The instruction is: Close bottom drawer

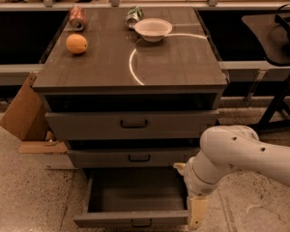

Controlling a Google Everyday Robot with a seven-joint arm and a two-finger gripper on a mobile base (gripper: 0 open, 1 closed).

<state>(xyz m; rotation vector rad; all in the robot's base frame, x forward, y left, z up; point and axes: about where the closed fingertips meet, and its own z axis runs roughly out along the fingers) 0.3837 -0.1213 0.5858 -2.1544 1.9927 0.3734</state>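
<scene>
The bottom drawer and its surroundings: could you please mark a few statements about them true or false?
1. The bottom drawer is pulled out. True.
2. The gripper hangs over the cabinet top. False: it is low, by the bottom drawer's front corner, on the right of the camera view.
3. The orange lies inside the bottom drawer. False: it lies on the cabinet top.
4. The white bowl stands on the cabinet top. True.
</scene>
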